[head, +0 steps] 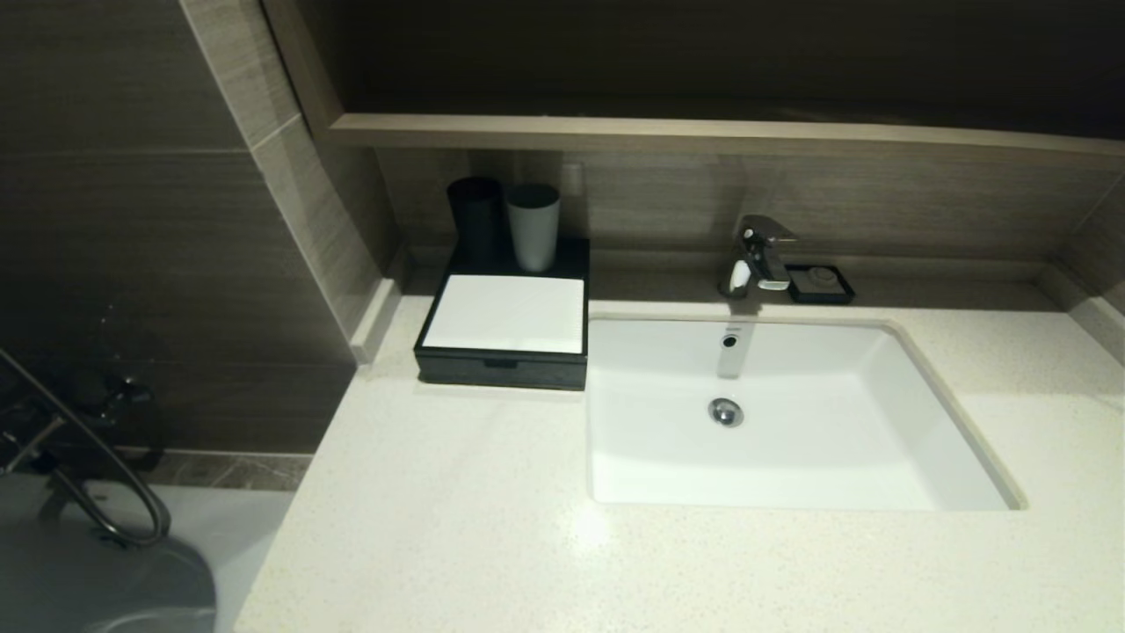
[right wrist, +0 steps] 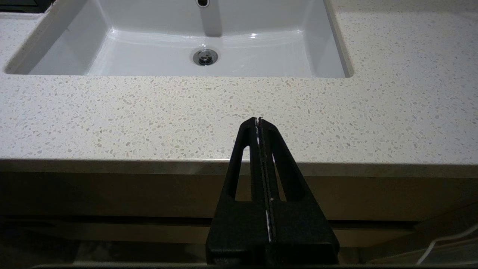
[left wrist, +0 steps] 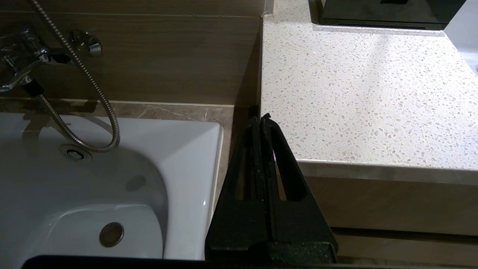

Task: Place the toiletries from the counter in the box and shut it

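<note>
At the surface's (head: 457,527) back-left corner: box (head: 505,330), drawer shut, beside the sink (head: 914,413). My left pincer (left wrist: 261,118) and right pincer (right wrist: 258,120) both clenched, empty, off the front edge.

Counter (head: 457,519): cream-white speckled stone with an inset white rectangular sink (head: 905,422). Black box (head: 503,365) with white top panel sits on it, touching the sink's left edge, drawer front flush. Small black soap dish (head: 821,284) on the rear ledge, just right of the chrome faucet (head: 760,255).
</note>
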`<state>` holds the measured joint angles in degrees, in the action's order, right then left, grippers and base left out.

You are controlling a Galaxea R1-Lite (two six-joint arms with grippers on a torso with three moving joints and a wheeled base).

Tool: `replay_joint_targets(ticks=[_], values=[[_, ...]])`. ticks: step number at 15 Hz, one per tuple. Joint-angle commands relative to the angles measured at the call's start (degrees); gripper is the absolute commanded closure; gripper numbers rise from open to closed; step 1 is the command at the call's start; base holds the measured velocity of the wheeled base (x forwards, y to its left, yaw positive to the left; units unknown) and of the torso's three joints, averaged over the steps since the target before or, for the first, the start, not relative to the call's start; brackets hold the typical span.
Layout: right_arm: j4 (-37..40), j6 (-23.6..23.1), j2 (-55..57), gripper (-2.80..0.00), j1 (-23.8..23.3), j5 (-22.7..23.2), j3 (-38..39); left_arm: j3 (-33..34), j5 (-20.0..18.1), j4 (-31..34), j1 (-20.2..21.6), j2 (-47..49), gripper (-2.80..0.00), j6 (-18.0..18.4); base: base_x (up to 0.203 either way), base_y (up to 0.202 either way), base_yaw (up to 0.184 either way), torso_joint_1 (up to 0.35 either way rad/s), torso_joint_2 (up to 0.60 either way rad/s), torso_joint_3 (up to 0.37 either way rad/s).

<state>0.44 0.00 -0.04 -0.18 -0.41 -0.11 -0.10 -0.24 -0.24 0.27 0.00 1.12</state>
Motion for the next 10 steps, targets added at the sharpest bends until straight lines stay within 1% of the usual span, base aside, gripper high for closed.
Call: replay_joint_targets(ticks=[1, 10], values=[[0.0, 0.0, -0.04, 0.0, 0.01, 0.05, -0.07, 0.01, -0.02, -0.02, 0.0, 0.09, 0.0, -0.06, 0.0, 0.0, 0.0, 0.0, 0.0, 0.0], [0.0, 0.0, -0.04, 0.0, 0.01, -0.02, -0.07, 0.01, -0.02, -0.02, 0.0, 0.09, 0.0, -0.02, 0.0, 0.0, 0.0, 0.0, 0.0, 0.0]])
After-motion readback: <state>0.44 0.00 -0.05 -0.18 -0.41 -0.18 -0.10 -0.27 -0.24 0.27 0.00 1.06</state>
